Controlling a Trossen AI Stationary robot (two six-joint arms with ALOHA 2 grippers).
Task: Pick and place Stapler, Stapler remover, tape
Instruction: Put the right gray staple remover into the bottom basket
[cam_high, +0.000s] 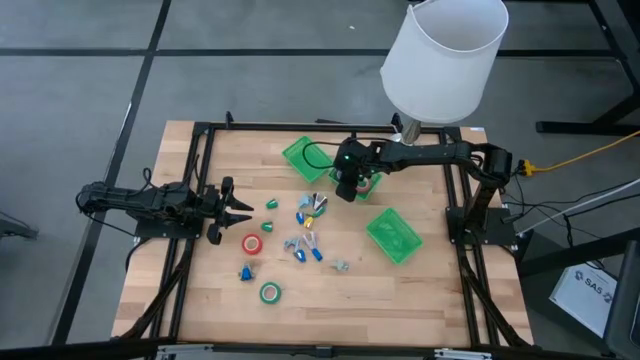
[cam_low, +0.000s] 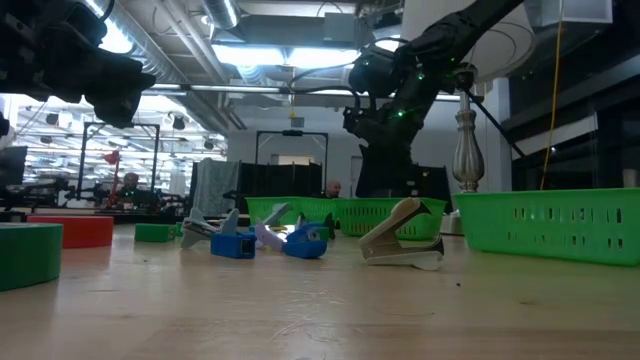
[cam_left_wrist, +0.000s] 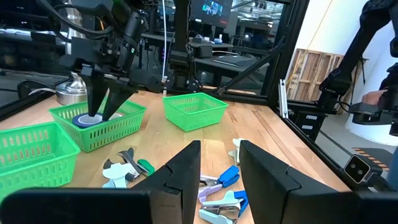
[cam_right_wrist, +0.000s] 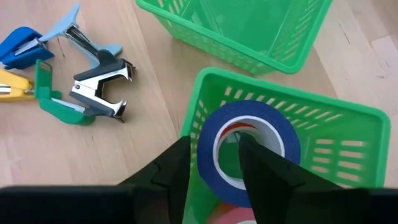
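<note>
1. While the left gripper (cam_high: 243, 208) waited raised over the left side of the table (cam_high: 200, 300), its fingers (cam_high: 238, 203) were spread apart and held nothing.
2. The right gripper (cam_high: 346, 190) hung over the middle green tray (cam_high: 372, 186), just right of the tray (cam_high: 302, 157) at the table's far edge.
3. In the right wrist view its fingers (cam_right_wrist: 177, 168) stood slightly apart around the wall of a blue tape roll (cam_right_wrist: 249, 146), one finger outside the ring and one inside its white core; whether they pressed on it I cannot tell.
4. That blue roll sat inside the middle tray (cam_right_wrist: 348, 137), above a red or pink roll partly visible beneath it.
5. A third green tray (cam_high: 394, 235) lay at the right of the table, well apart from the gripper.
6. A red tape roll (cam_high: 252, 243) lay on the table below and near the left gripper's fingertips, and a green tape roll (cam_high: 270, 293) lay nearer the front edge.
7. Two small green pieces (cam_high: 270, 204) rested near the red roll; what they were I cannot tell.
8. A black staple remover (cam_right_wrist: 102, 87) lay open on the wood beside the middle tray, next to a green stapler and a blue one (cam_right_wrist: 22, 43).
9. More blue and pale staplers and removers (cam_high: 308, 245) were scattered at the table's centre.
10. A white lampshade (cam_high: 445, 60) stood over the far right corner.
</note>
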